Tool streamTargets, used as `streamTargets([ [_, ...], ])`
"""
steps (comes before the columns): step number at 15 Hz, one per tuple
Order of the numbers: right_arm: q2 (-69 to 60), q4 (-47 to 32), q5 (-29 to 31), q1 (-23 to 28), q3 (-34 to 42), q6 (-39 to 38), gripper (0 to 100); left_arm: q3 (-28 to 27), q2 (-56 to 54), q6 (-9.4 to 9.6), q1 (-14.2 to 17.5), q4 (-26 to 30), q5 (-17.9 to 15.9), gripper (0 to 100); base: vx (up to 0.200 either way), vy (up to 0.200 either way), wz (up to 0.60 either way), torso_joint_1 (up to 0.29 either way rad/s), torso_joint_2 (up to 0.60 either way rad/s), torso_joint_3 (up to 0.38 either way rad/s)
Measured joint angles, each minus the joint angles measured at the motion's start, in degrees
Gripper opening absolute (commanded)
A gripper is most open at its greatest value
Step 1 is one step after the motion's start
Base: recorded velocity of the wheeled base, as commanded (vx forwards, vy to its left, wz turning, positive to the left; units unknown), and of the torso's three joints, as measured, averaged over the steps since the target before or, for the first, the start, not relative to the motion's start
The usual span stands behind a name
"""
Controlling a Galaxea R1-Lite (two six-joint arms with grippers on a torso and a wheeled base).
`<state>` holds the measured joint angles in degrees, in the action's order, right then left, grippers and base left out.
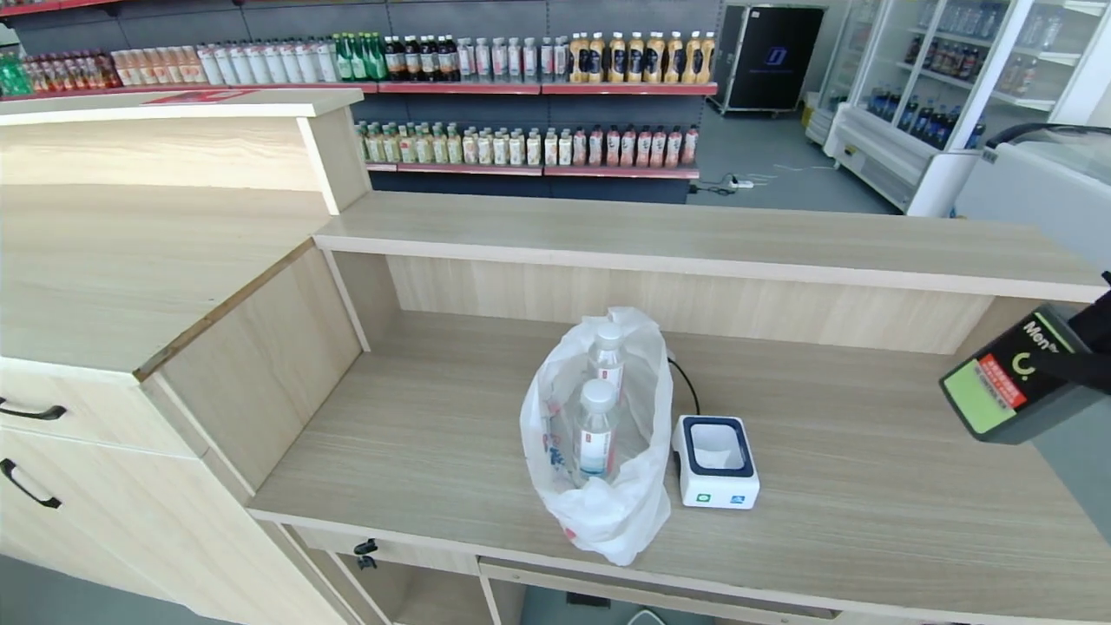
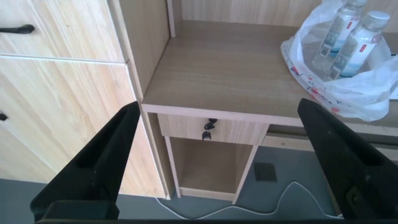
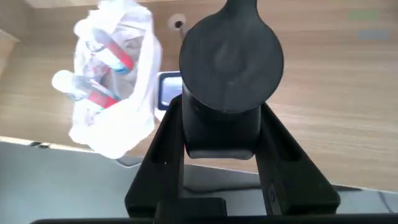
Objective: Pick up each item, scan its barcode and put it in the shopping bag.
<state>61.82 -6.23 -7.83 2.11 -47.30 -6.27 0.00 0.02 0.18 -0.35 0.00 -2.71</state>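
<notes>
A white plastic shopping bag stands on the lower counter, holding two clear water bottles upright. Right beside it sits the white barcode scanner, window facing up. My right gripper is shut on a black bottle with a green label, held in the air off the counter's right end, well right of the scanner. From the right wrist, the bag and scanner lie below the bottle. My left gripper hangs open and empty, low in front of the counter, left of the bag.
A raised wooden ledge runs behind the lower counter. A taller cabinet with drawers walls the left side. A drawer with a key sits under the counter's front edge. Drink shelves and fridges stand far behind.
</notes>
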Motion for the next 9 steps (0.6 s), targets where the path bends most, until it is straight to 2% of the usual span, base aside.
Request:
streamTargets([
  [2, 4.2, 0.3, -8.6, 1.3, -0.9, -4.0, 0, 0.0, 0.0, 0.0, 0.0, 0.0, 0.0, 100, 0.0, 0.0, 0.0, 0.0, 0.0, 0.0],
  [5, 10.8, 1.1, -33.3, 7.1, -1.4, -5.3, 0, 0.0, 0.0, 0.0, 0.0, 0.0, 0.0, 100, 0.0, 0.0, 0.0, 0.0, 0.0, 0.0],
  [6, 13.2, 1.9, -39.0, 9.7, -1.5, -5.3, 0, 0.0, 0.0, 0.0, 0.0, 0.0, 0.0, 100, 0.0, 0.0, 0.0, 0.0, 0.0, 0.0],
  [9, 21.1, 5.6, -46.5, 15.1, -1.9, -5.1, 0, 0.0, 0.0, 0.0, 0.0, 0.0, 0.0, 100, 0.0, 0.0, 0.0, 0.0, 0.0, 0.0],
])
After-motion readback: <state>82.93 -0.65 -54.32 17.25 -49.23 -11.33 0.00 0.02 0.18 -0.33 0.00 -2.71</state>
